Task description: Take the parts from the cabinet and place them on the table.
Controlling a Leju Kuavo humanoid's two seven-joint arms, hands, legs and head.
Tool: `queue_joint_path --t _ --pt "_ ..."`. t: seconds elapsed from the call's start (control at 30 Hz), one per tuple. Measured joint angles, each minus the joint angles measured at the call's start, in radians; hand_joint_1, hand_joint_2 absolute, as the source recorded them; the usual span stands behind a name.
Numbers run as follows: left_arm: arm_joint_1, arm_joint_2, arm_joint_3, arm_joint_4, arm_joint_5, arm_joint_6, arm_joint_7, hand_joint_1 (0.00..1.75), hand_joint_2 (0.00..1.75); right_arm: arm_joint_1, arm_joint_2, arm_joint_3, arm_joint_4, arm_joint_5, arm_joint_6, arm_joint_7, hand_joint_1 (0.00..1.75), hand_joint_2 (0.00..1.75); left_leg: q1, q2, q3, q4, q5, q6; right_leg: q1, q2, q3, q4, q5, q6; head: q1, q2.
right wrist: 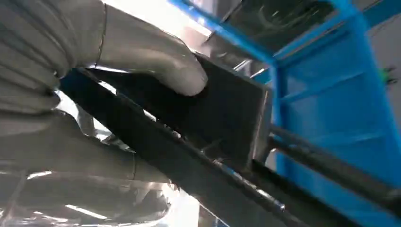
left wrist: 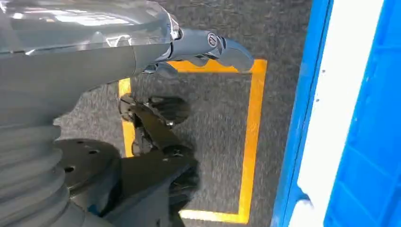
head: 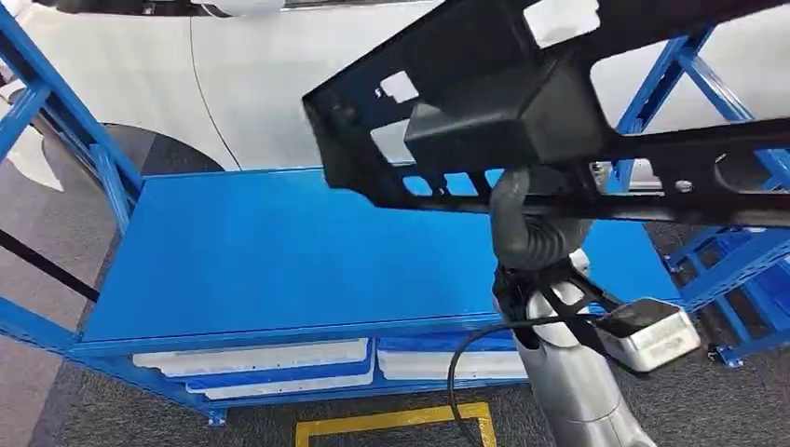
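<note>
Black, long openwork plastic frame part (head: 522, 112) hangs above the blue metal table (head: 279, 251), gripped by the right hand (head: 522, 219); left hand (left wrist: 208, 47) hangs loosely open.

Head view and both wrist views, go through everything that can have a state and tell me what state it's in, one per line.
black plastic part: lifted, held in the air above the blue table, tilted.
right hand: grips the black plastic part from below, thumb pressed on it.
left hand: holds nothing, hangs over the floor's yellow tape outline.
blue table: top bare.
</note>
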Motion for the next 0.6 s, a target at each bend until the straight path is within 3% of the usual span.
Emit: queue_joint_path --t 0.03,0.07,0.17,0.2,0.23,0.3,0.33,0.37,0.4,0.43,0.47,0.5,0.53,0.6 --pt "-0.003 0.0 0.0 0.0 0.003 0.0 -0.005 0.0 1.75 0.002 -0.001 0.003 -0.015 -0.012 0.017 0.001 1.75 1.75 0.0 0.001 0.014 -0.029 -0.018 0.008 0.0 0.0 -0.003 0.003 -0.003 0.005 0.0 0.0" --pt "-0.005 0.0 0.0 0.0 0.007 0.001 -0.01 0.0 1.75 0.001 -0.002 0.006 -0.043 -0.049 0.066 0.001 1.75 1.75 -0.005 -0.003 0.015 -0.049 -0.017 0.016 0.009 0.001 -0.012 0.014 -0.005 0.011 0.0 0.0" --pt "0.004 -0.002 0.0 0.0 0.021 0.009 -0.023 0.0 1.75 0.02 -0.002 0.027 -0.064 -0.187 0.229 0.033 1.75 1.75 -0.007 -0.003 0.01 -0.042 -0.01 0.031 0.007 0.0 -0.013 0.011 0.003 0.026 0.0 0.0" --pt "0.005 -0.003 0.001 0.0 0.023 0.011 -0.026 0.0 1.75 0.03 -0.002 0.037 -0.063 -0.231 0.281 0.051 1.75 1.75 0.0 -0.001 0.013 -0.05 -0.002 0.042 0.005 0.003 -0.018 0.016 -0.007 0.03 0.0 0.0" --pt "0.006 -0.003 0.002 0.0 0.029 0.013 -0.03 0.0 1.75 0.037 -0.002 0.043 -0.058 -0.266 0.321 0.069 1.75 1.75 -0.001 -0.001 0.012 -0.053 0.001 0.046 0.003 0.002 -0.025 0.041 -0.036 0.035 0.0 0.0" --pt "0.006 -0.002 0.004 0.0 0.031 0.017 -0.037 0.0 1.75 0.048 -0.003 0.055 -0.029 -0.312 0.405 0.085 1.75 1.75 -0.004 -0.001 0.004 -0.052 0.006 0.054 0.001 0.002 -0.084 0.187 -0.126 0.042 0.0 0.0" --pt "0.007 -0.002 0.005 0.0 0.032 0.018 -0.04 0.0 1.75 0.059 -0.004 0.063 -0.015 -0.316 0.424 0.087 1.75 1.75 -0.006 -0.001 0.001 -0.052 0.007 0.056 0.0 0.002 -0.114 0.264 -0.159 0.044 0.0 0.0" --pt "0.009 -0.002 0.005 0.0 0.031 0.019 -0.041 0.0 1.75 0.072 -0.006 0.07 -0.003 -0.316 0.438 0.088 1.75 1.75 -0.006 -0.001 -0.003 -0.05 0.009 0.057 -0.001 0.001 -0.129 0.307 -0.166 0.045 0.0 0.0" --pt "0.011 -0.001 0.005 0.0 0.031 0.019 -0.041 0.0 1.75 0.085 -0.009 0.076 0.007 -0.315 0.452 0.088 1.75 1.75 -0.006 -0.002 -0.007 -0.048 0.011 0.056 -0.001 0.001 -0.122 0.303 -0.15 0.045 0.0 0.0" --pt "0.013 -0.001 0.005 0.0 0.031 0.02 -0.041 0.0 1.75 0.093 -0.01 0.082 0.013 -0.315 0.463 0.091 1.75 1.75 -0.006 -0.002 -0.01 -0.045 0.012 0.055 -0.001 0.002 -0.095 0.258 -0.119 0.043 0.0 0.0" --pt "0.015 -0.001 0.005 0.0 0.031 0.02 -0.041 0.0 1.75 0.098 -0.011 0.089 0.017 -0.315 0.474 0.097 1.75 1.75 -0.006 -0.003 -0.013 -0.043 0.014 0.053 0.0 0.002 -0.051 0.181 -0.081 0.039 0.0 0.0" --pt "0.016 -0.001 0.005 0.0 0.031 0.021 -0.041 0.0 1.75 0.105 -0.011 0.099 0.02 -0.308 0.486 0.106 1.75 1.75 -0.006 -0.003 -0.014 -0.042 0.015 0.05 0.0 0.002 0.012 0.074 -0.043 0.032 0.0 0.0" --pt "0.016 -0.001 0.005 0.0 0.031 0.021 -0.041 0.0 1.75 0.112 -0.011 0.106 0.021 -0.299 0.489 0.111 1.75 1.75 -0.007 -0.003 -0.015 -0.041 0.018 0.046 0.003 0.003 0.042 0.014 -0.057 0.025 0.0 0.0" --pt "0.016 -0.001 0.005 0.0 0.031 0.023 -0.042 0.0 1.75 0.14 -0.011 0.122 0.028 -0.278 0.499 0.117 1.75 1.75 -0.009 -0.004 -0.017 -0.044 0.027 0.031 0.012 0.003 0.039 0.013 -0.04 0.02 0.0 0.0"
